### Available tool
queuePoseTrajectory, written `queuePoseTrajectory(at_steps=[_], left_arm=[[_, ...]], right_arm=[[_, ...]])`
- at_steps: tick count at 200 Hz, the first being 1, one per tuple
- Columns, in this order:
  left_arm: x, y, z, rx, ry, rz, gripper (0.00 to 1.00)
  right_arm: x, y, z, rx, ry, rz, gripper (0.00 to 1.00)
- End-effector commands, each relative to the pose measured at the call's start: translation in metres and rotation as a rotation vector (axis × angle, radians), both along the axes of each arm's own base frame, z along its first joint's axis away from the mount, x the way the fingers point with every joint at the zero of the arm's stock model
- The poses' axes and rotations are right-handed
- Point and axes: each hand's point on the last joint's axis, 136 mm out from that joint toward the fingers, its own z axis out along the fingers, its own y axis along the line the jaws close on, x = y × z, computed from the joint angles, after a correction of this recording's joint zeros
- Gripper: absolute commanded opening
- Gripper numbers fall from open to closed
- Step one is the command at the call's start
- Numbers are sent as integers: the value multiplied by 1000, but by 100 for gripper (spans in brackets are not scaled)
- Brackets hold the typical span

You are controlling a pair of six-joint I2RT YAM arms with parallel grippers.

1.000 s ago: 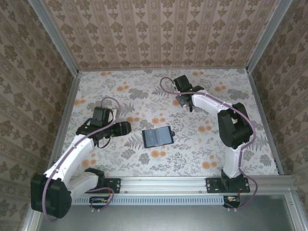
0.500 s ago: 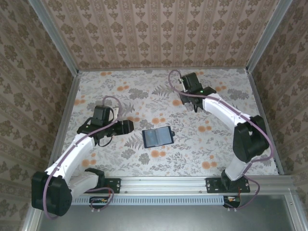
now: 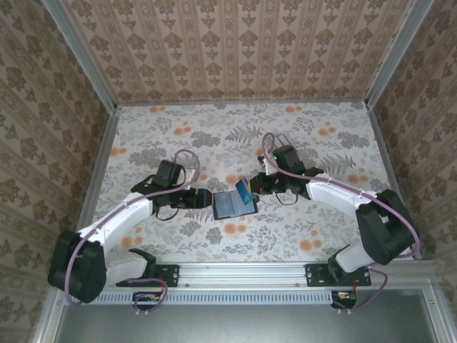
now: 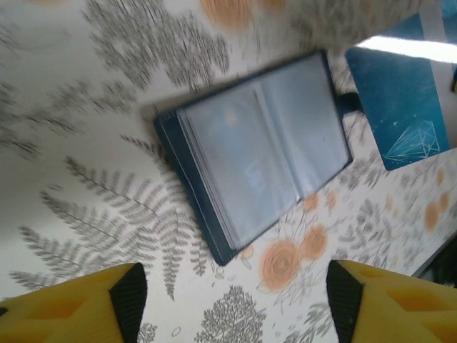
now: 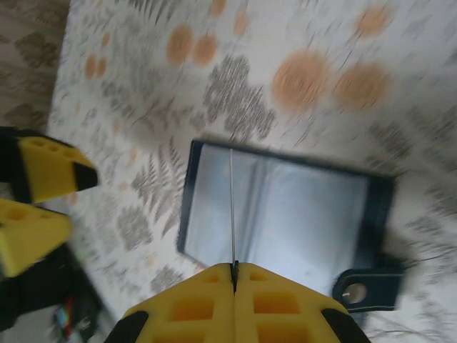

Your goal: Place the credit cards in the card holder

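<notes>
The card holder (image 3: 234,204) lies open on the floral table, a dark navy case with clear sleeves (image 4: 257,153) and a small tab (image 5: 364,289) on one edge. My right gripper (image 3: 254,188) is shut on a light blue credit card (image 3: 244,191), held on edge just above the holder's right side. In the right wrist view the card (image 5: 233,207) shows as a thin line rising from the closed gripper (image 5: 234,270) over the sleeves (image 5: 300,214). My left gripper (image 3: 206,198) stands open just left of the holder, its fingers (image 4: 71,307) wide apart over bare table. The blue card (image 4: 400,107) shows beyond the holder.
Patterned walls enclose the table (image 3: 171,143) on three sides. An aluminium rail (image 3: 243,271) runs along the near edge by the arm bases. The left gripper's yellow fingers (image 5: 36,200) appear left of the holder in the right wrist view.
The right arm has swung from the back of the table down to the holder, carrying the blue card. The left arm has slid right, up to the holder's left edge.
</notes>
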Motion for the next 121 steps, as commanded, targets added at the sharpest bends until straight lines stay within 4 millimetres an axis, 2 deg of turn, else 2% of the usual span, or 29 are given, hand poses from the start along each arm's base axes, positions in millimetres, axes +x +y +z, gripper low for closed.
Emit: queuePoseTrajectory(at_steps=[1,45,85,121], left_arm=[[4,-4,-8,55,7,-34,62],[7,-10,-27,79,49,-22,52],[8,-10,-33,89,66,-2,47],[7,-10,-40,93,70,10,46]], right_arm=[[-14,19,3,157,87,69,0],[-14,26,-30,182,188,98,0],[-7,22,-39,173,197,70,0],[-6,14,-43,157,202,56,0]])
